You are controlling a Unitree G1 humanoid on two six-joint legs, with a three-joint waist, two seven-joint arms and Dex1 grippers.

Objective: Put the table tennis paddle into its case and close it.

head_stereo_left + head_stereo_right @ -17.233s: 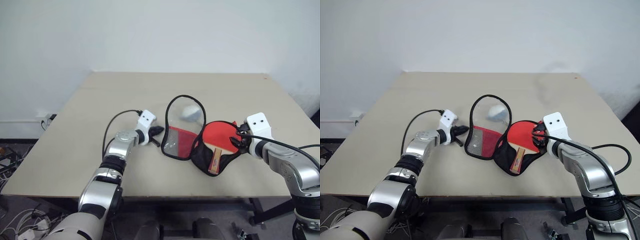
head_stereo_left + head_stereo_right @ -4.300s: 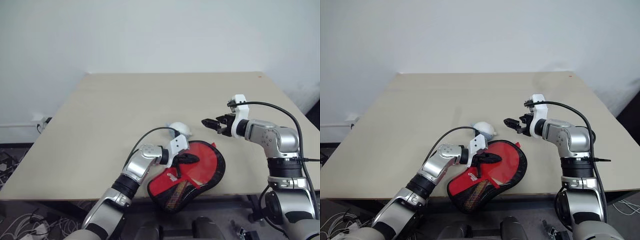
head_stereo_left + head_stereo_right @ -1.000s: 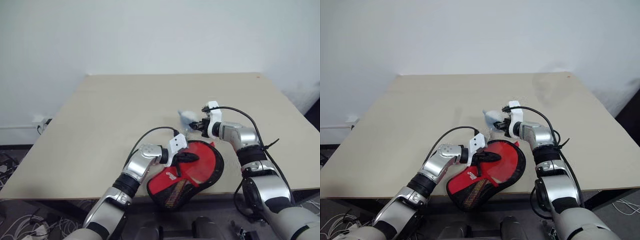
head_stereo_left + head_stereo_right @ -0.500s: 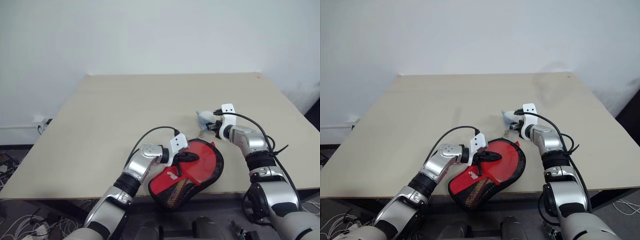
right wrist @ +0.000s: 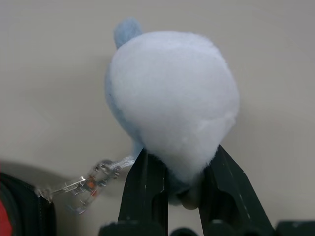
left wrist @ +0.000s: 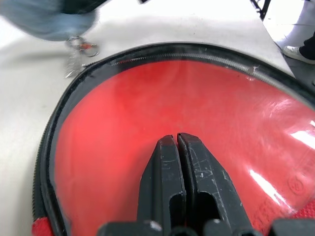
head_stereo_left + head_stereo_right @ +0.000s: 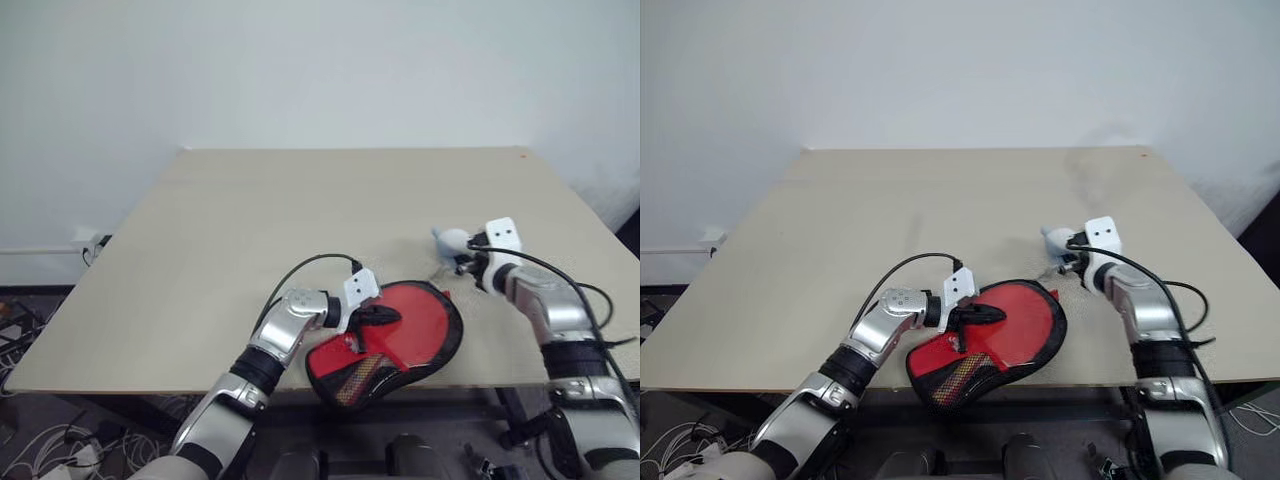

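Right tool [image 5: 177, 184] clamps white soft plush charm [image 5: 172, 103], dragged rightward; zip closing red-and-black paddle-shaped case [image 7: 385, 340]. Left tool [image 6: 176, 145] shut, pinning it.

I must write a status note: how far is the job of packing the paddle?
Done: the red paddle lies under the case window. In hand: the left claw, shut, presses the window; the right claw grips the white plush chained to the zip. Left: the zip is not yet fully shut.

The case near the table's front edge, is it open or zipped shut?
Mostly shut: the case lies flat, its zip closed only part way around the visible rim. Not yet fully zipped.
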